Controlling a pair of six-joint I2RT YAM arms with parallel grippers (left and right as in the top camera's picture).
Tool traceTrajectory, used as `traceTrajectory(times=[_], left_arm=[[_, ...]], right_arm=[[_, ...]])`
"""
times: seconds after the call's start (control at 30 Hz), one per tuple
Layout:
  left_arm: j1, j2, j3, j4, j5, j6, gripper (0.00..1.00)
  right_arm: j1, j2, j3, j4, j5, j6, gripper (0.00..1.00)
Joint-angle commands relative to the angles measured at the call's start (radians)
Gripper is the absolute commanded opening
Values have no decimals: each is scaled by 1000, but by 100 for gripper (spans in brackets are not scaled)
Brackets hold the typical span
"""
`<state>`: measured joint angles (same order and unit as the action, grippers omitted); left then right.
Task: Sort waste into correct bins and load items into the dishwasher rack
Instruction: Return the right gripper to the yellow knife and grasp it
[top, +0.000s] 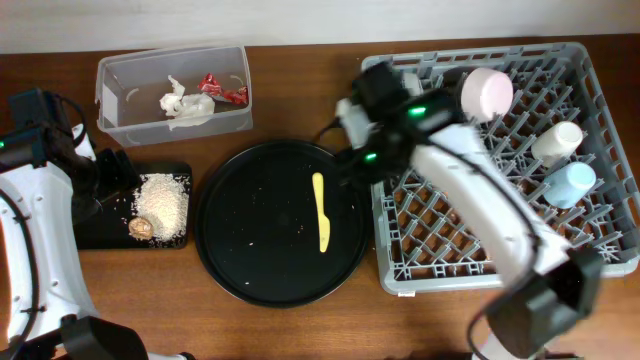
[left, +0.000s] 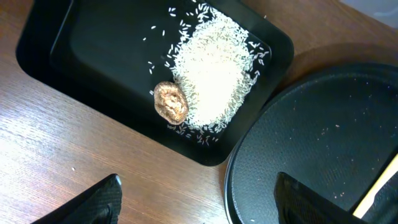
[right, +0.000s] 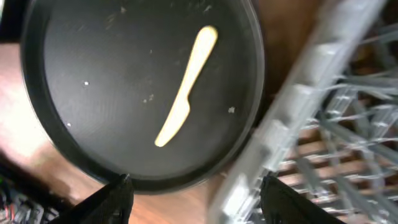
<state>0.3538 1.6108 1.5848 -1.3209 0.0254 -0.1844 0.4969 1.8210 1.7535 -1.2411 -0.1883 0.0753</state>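
A yellow plastic utensil (top: 321, 212) lies alone on the round black tray (top: 240, 250); it also shows in the right wrist view (right: 185, 93). My right gripper (top: 352, 168) is open and empty (right: 193, 199), above the gap between that tray and the grey rack (top: 500, 262). The rack holds a pink bowl (top: 486, 92), a cream cup (top: 557, 142) and a light blue cup (top: 570, 183). My left gripper (top: 115, 175) is open and empty (left: 196, 199) over the shallow black tray (left: 93, 56), which holds rice (left: 214, 71) and a brown lump (left: 171, 101). Plate and chopsticks are out of view.
The clear tub (top: 120, 75) at the back left holds the white napkin (top: 185, 105) and red wrappers (top: 222, 90). The round tray's rim (left: 249, 162) lies close beside the shallow black tray. The rack's left wall (right: 292, 118) stands right next to the round tray.
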Motion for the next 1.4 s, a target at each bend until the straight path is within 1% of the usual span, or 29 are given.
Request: traceTrajectory(times=[0.0,0.03,0.1,0.13,0.2,0.23,0.3,0.37,0.43,0.47,0.5,0.53,0.57,0.6,0.63,0.67,0.73,0.8,0.87,0.9,0.97,1.07,1.17,1.2,1.23,1.3,1.33,1.37], left_arm=[[-4,-5,0,-1,-6,-9,78],[-4,-5,0,0,-6,-9,78],[-4,-5,0,0,-6,-9,78],[-4,-5,0,0,-6,-9,78],[-4,-5,0,0,-6,-9,78],[-4,-5,0,-1,-6,-9,78],[-4,-5,0,-1,-6,-9,78],[-4,-5,0,0,-6,-9,78],[-4,-5,0,-1,-7,-9,78],[-5,-5,0,-1,-7,-9,78],[-4,-5,0,0,-7,-9,78],[-4,-5,0,0,-7,-9,78],[-4,-5,0,-1,-7,-9,78],[-4,-5,0,-1,-7,-9,78],[-5,-5,0,0,-7,-9,78],[-4,-5,0,0,-7,-9,78],[-4,-5,0,-1,-6,-9,78],[-5,-5,0,-2,-6,-9,78],[-7,-5,0,-1,-6,-9,78],[-7,-5,0,0,-7,-9,78],[-5,-5,0,-1,-7,-9,78],[-5,-5,0,-2,-7,-9,78],[-5,-5,0,-2,-6,-9,78],[-5,-5,0,-2,-6,-9,78],[-5,-5,0,-1,-6,-9,78],[-5,-5,0,-1,-7,-9,78],[-5,-5,0,-1,-6,-9,78],[-5,-5,0,-2,-6,-9,78]], right_arm=[[89,151,8,66,97,156,69],[102,213,8,111,132,182,69],[105,336,8,237,139,196,72],[105,382,8,299,146,208,75],[105,411,8,422,151,222,81],[105,413,8,443,221,257,82],[104,413,8,446,254,274,83],[105,413,7,423,254,280,82],[106,413,1,402,256,327,77],[106,413,8,359,243,335,75],[106,413,48,278,255,326,75],[106,413,104,227,261,302,77],[106,413,204,147,261,299,80],[106,413,286,98,260,290,81],[98,413,430,27,254,261,85],[82,413,490,-4,228,249,86],[37,447,502,-67,113,248,87],[58,529,501,-100,117,248,86],[86,607,501,-97,164,296,86],[92,625,497,-92,163,301,84],[92,628,463,-61,163,327,83],[101,628,380,-7,162,327,82],[104,628,292,70,165,353,72],[112,628,259,118,180,354,69],[116,628,249,132,198,353,67],[125,628,248,135,250,353,57],[125,628,248,134,251,353,55],[125,628,248,134,254,353,47]])
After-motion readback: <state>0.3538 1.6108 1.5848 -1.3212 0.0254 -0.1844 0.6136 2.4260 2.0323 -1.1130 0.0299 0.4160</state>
